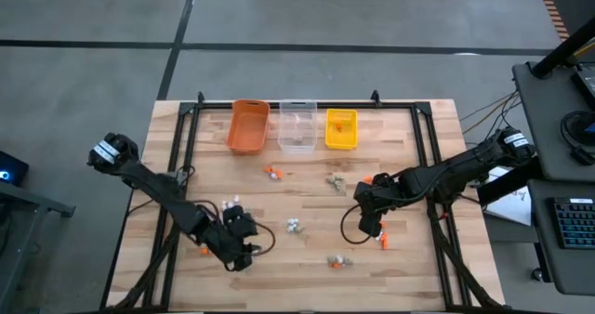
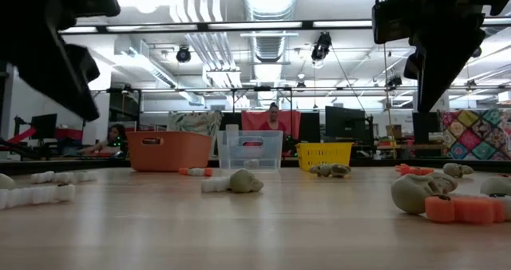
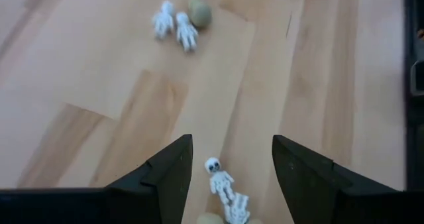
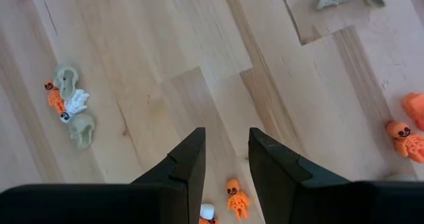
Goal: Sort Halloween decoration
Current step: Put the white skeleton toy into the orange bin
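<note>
While the orange bin (image 1: 248, 126), clear bin (image 1: 297, 125) and yellow bin (image 1: 341, 129) line the far edge of the wooden table (image 1: 307, 175), trinkets lie loose on bare planks. Left gripper (image 3: 230, 177), jaws about half open, hovers over a tiny white skeleton (image 3: 224, 187) lying between them (nothing blocking). Right gripper (image 4: 226, 168), well right of the clear bin's line, jaws partly parted and empty, with a small orange skeleton (image 4: 236, 196) just ahead.
</note>
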Robot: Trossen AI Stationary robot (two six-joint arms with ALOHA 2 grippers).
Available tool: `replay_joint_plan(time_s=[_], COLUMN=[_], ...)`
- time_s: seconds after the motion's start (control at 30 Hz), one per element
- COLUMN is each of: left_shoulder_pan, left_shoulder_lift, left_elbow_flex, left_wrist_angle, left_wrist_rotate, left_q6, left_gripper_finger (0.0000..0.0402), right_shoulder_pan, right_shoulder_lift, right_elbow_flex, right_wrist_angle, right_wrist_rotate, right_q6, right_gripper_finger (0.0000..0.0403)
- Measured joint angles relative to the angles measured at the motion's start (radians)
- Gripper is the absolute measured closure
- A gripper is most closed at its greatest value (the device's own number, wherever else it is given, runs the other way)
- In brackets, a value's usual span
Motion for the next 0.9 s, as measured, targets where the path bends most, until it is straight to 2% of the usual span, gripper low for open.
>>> replay_joint_plan(time_s=[0.2, 0.43, 0.9], left_shoulder_pan=[-0.027, -0.029, -0.029], left_shoulder_lift=[0.107, 0.216, 0.285], left_elbow_flex=[0.061, 0.154, 0.173], left_wrist_angle=[-0.043, -0.202, -0.207], left_wrist_rotate=[-0.014, -0.023, -0.023], left_q6=[-0.001, -0.031, -0.067], left_gripper_finger=[0.0212, 0.0212, 0.0212], right_shoulder_pan=[0.000, 0.000, 0.000], right_shoulder_lift=[0.000, 0.000, 0.000], right_elbow_flex=[0.000, 0.000, 0.000], right_wrist_angle=[-0.002, -0.003, -0.003], right_wrist_rotate=[0.000, 0.000, 0.002], right_q6=[-0.009, -0.017, -0.029], right_gripper_finger=[0.0301, 0.0301, 0.0301])
